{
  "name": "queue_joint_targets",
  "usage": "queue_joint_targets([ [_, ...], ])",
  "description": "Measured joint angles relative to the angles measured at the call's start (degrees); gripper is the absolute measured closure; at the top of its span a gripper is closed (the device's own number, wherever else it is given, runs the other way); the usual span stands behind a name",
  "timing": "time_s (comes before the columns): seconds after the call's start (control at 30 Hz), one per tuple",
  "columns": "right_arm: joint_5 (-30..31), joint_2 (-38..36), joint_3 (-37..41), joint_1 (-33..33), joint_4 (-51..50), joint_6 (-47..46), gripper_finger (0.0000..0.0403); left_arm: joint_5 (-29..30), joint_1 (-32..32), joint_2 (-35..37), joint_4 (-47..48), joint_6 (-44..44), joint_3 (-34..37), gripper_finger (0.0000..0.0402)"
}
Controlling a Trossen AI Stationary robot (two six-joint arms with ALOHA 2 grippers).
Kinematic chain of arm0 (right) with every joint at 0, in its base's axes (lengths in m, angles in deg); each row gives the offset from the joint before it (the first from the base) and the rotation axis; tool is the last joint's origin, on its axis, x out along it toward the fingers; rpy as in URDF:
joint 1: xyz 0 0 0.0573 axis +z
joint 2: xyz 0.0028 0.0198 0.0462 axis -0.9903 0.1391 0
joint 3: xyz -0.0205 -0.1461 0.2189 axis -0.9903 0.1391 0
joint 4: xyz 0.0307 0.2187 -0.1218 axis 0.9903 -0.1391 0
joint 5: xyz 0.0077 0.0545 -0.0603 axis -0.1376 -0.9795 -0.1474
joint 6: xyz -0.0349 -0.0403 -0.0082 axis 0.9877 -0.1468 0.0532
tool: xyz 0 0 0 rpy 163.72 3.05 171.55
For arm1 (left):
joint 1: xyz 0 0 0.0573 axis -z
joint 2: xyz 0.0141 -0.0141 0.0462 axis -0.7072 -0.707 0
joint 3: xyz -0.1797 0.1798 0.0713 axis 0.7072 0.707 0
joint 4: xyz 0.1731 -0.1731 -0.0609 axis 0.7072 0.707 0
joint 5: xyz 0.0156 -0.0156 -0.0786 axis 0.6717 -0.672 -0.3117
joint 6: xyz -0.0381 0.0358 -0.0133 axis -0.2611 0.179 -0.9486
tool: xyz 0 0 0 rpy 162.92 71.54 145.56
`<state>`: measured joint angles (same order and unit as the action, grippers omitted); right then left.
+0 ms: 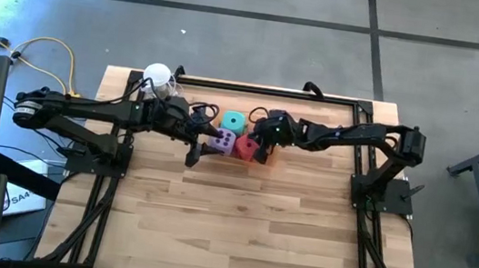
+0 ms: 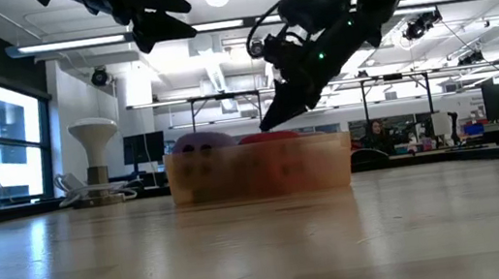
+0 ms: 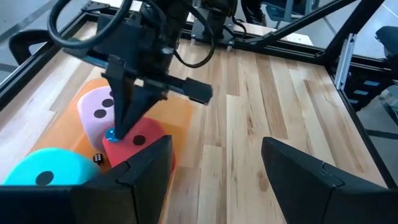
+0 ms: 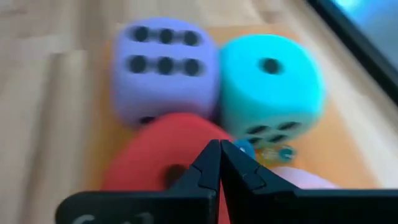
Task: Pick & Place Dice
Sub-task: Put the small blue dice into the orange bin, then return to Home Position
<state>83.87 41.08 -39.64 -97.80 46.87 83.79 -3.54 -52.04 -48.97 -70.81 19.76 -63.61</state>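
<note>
Your right pincer (image 4: 219, 163) is pinched shut, empty, tip down among the dice (image 1: 233, 135) in the orange tray (image 3: 180, 115); lifting carelessly could snag the red die (image 4: 158, 155) beneath. Left pincer (image 3: 211, 168) hangs half-open nearby.

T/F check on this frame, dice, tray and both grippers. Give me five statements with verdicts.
1. The teal die sits in the orange tray beside the purple die. True.
2. The right gripper has its fingers wide open. False: they are shut, tips together over the red die.
3. The left gripper is clamped on a die. False: its fingers stand apart with nothing between them.
4. The white-topped cup stands outside the tray. True.
5. The red die lies on bare table. False: it is in the tray.
</note>
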Motion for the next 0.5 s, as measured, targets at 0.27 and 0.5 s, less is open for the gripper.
queue_joint_targets([
  [0.27,8.87,0.00,0.00,-2.34,0.39,-0.09,0.0401,-0.29,-0.35,0.01,0.56,-0.04,0.00,0.0159],
  [0.5,7.26,-2.85,0.04,-0.28,-0.32,-0.42,0.0401,-0.73,-0.35,0.12,3.22,-0.20,0.00,0.0159],
])
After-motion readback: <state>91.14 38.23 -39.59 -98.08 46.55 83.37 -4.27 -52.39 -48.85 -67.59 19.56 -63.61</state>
